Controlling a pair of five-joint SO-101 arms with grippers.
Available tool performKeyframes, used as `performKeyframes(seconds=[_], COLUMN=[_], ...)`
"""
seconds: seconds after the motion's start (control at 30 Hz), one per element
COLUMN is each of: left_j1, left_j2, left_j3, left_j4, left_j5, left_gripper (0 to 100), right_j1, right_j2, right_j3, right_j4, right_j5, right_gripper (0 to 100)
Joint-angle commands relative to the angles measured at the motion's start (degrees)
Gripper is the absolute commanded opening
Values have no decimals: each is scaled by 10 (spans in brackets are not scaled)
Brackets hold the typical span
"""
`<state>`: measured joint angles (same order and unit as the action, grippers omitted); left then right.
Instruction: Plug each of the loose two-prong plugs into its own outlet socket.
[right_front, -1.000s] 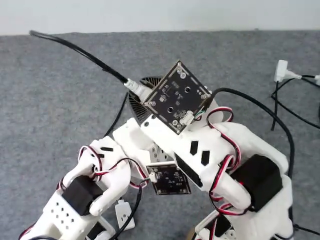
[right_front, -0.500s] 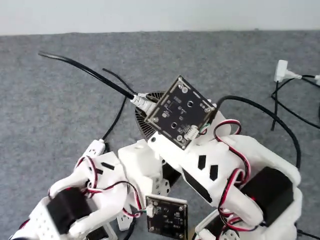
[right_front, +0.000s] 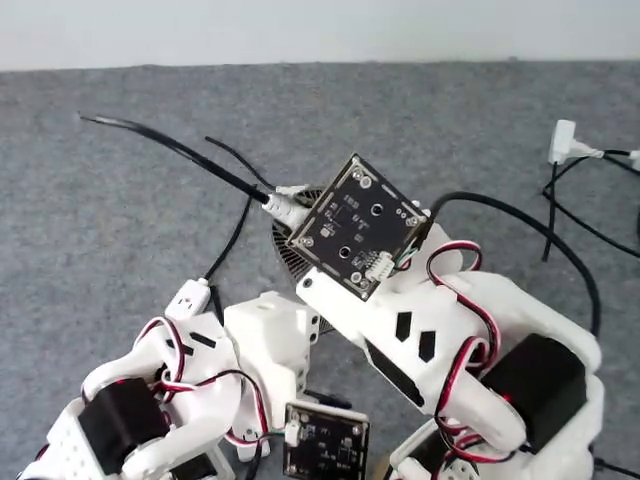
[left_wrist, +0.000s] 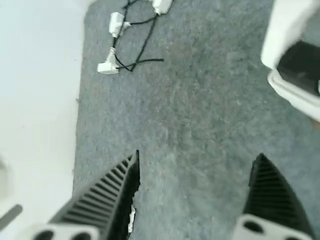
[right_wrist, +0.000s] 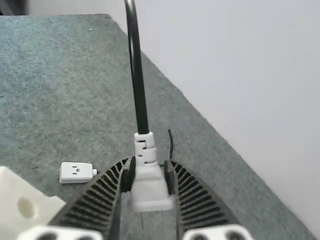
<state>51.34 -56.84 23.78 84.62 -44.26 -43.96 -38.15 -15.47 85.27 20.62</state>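
My right gripper is shut on a white two-prong plug, held above the grey carpet with its black cable running away from me. A white outlet socket lies on the carpet beside and below the plug. From above, the held plug sits under the right arm's camera board, and the socket lies beside the left arm. My left gripper is open over bare carpet with nothing between its fingers. Other loose white plugs lie with their black cables farther off.
A white plug with tangled black cables lies at the right edge of the carpet. The right arm's white body is close beside the left gripper. A pale wall borders the carpet's far side.
The left arm has drawn back toward the near edge, uncovering the outlet socket. The right arm has shifted slightly with the plug, and its cable has swung across the carpet.
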Motion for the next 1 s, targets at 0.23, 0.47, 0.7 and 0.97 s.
performKeyframes(seconds=[0.23,0.47,0.7,0.97], left_j1=[4,-51,-50,-53], left_j2=[-48,-129,-229,-313], left_j3=[-51,-63,65,225], left_j4=[47,-51,-251,-338], left_j5=[-84,-80,34,45], left_gripper=[328,285,286,287], right_j1=[-60,-56,-38,-66], right_j2=[-15,-15,-15,-15], right_j3=[-40,-62,-64,-63], right_j4=[31,-10,-53,-44], right_j5=[9,-56,-66,-66], right_gripper=[8,9,9,9])
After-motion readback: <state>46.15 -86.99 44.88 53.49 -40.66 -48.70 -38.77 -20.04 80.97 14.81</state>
